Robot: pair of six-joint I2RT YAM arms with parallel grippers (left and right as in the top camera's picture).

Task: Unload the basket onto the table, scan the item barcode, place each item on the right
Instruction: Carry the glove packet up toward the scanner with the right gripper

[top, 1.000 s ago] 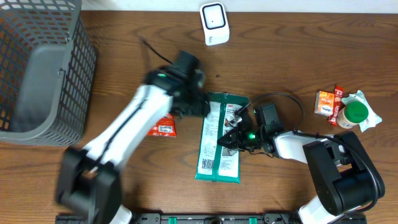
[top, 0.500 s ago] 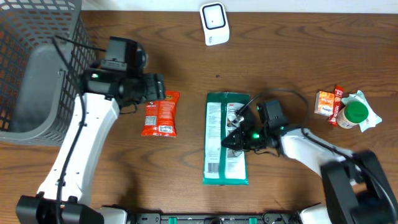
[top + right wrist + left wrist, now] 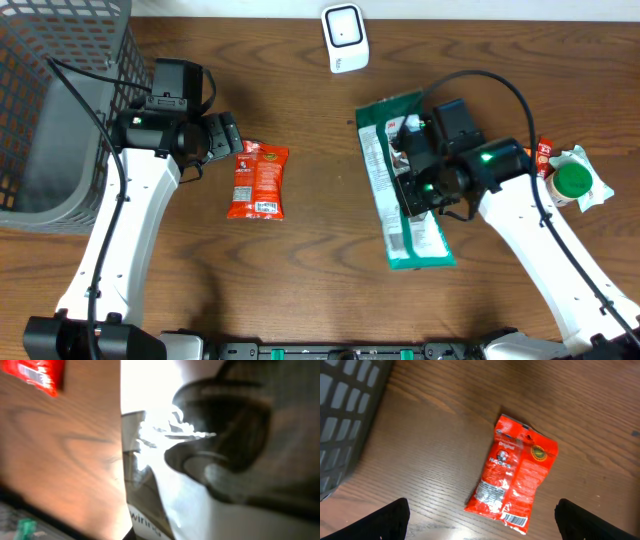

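Note:
A large green packet point(image 3: 410, 238) with a white printed label hangs tilted over the table right of centre. My right gripper point(image 3: 422, 186) is shut on its middle. In the right wrist view the packet point(image 3: 165, 510) fills most of the frame, blurred and very close, and my own fingers are hidden. A white scanner point(image 3: 345, 38) stands at the back edge, up and to the left of the packet. My left gripper point(image 3: 216, 136) is open and holds nothing. It hovers just left of a red snack packet point(image 3: 258, 180) lying flat, whose barcode end point(image 3: 514, 520) shows between the open fingertips point(image 3: 390, 519) in the left wrist view.
A grey mesh basket point(image 3: 60, 110) fills the back left corner, close to my left arm. At the far right lie an orange packet point(image 3: 524, 164) and a green-capped bottle point(image 3: 574, 182) on a white wrapper. The red packet's corner point(image 3: 35, 372) shows in the right wrist view.
My right arm has lifted the green packet off the table and carried it right and back, tilting it. My left arm has swung left, away from it, and its jaws have opened wider.

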